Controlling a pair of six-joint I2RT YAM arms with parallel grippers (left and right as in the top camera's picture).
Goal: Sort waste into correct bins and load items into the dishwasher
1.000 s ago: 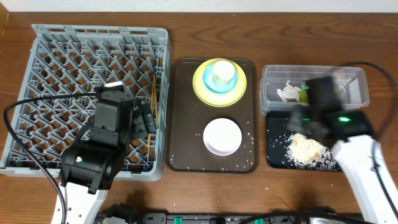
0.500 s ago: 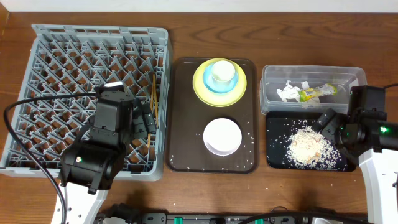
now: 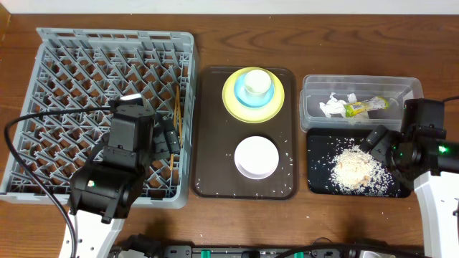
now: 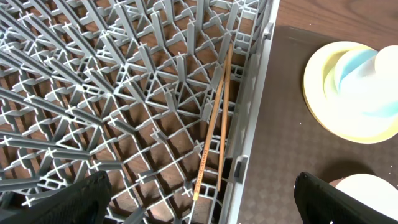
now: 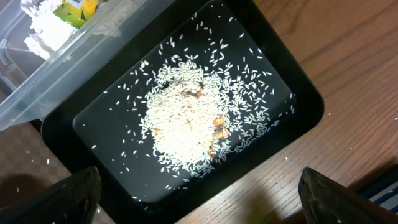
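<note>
rice in black tray, wrapper in clear tub

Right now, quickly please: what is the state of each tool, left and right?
Left tool: open, holding nothing, over the grey rack.
Right tool: open, holding nothing, over the black tray.

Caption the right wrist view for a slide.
Rice pile in the black tray; clear tub holding wrapper and paper scraps beside it.

Chopsticks in rack; wrapper and, seemingly, paper scraps in tub behind tray
</note>
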